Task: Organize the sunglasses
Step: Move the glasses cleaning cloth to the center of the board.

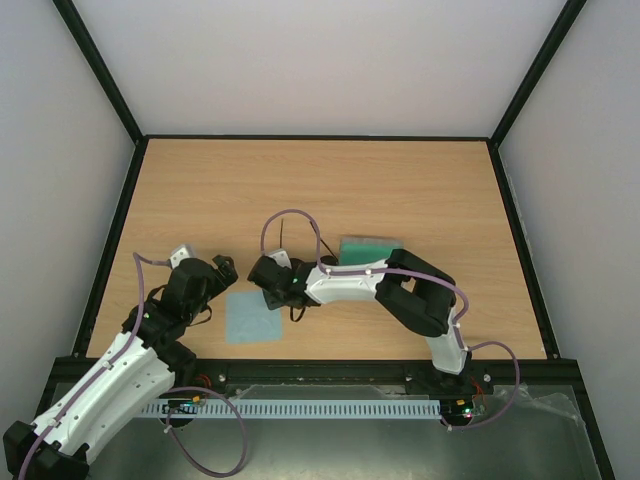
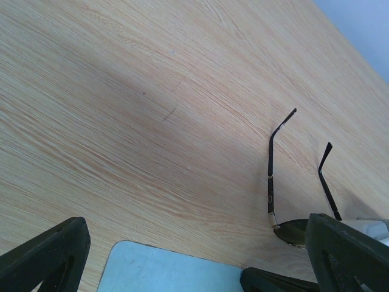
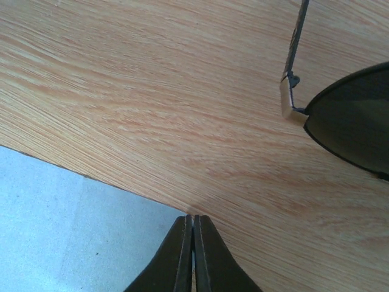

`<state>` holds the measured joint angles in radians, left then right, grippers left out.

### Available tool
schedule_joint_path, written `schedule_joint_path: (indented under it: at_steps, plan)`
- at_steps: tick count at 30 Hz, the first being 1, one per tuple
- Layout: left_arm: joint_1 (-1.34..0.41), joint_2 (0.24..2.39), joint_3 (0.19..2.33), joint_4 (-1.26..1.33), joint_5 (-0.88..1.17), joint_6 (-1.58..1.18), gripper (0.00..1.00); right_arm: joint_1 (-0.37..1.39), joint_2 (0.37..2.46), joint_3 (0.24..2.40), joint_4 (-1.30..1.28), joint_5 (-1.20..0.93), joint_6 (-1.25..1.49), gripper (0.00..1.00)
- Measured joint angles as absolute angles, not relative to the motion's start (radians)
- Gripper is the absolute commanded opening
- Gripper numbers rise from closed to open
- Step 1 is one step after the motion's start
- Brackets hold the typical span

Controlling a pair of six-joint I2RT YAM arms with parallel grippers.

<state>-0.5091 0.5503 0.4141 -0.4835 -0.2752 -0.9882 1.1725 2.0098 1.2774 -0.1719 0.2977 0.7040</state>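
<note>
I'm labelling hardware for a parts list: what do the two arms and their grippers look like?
The left arm and right arm pair white shell links with black joints, and a thin purple cable loops along each. The left gripper and right gripper have dark, matte, wedge-shaped fingers.

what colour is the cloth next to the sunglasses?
The cloth is plain light blue, no pattern. The right wrist view shows it best.

White-and-black arms point(image 1: 345, 285), purple cables point(image 1: 290, 212)

Sunglasses point(image 2: 270, 185), cloth point(image 1: 250, 318) on table point(image 1: 400, 190)
</note>
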Motion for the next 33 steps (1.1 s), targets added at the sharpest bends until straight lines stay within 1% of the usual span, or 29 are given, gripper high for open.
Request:
schedule_joint_path:
  at_steps: [10,13,18,21,24,29,33]
  plan:
    - [-0.509,0.578,0.398,-0.432,-0.226,-0.971,1.00,1.176,1.963,1.199,-0.134,0.342,0.715,0.01]
    - [-0.509,0.591,0.382,-0.405,-0.195,-0.957,0.99,1.178,1.914,1.134,-0.141,0.368,0.722,0.02]
    - [-0.509,0.594,0.324,-0.310,-0.109,-0.919,0.94,1.177,1.819,1.010,-0.152,0.410,0.735,0.01]
    - [-0.511,0.636,0.303,-0.243,-0.051,-0.889,0.93,1.168,1.759,0.934,-0.151,0.429,0.744,0.01]
    - [-0.525,0.712,0.302,-0.174,-0.007,-0.859,0.88,1.147,1.694,0.857,-0.149,0.430,0.744,0.02]
    - [-0.553,0.861,0.304,-0.072,0.046,-0.797,0.72,1.058,1.608,0.767,-0.133,0.411,0.721,0.01]
    - [-0.559,0.960,0.338,-0.032,0.059,-0.751,0.70,1.005,1.601,0.762,-0.105,0.382,0.685,0.01]
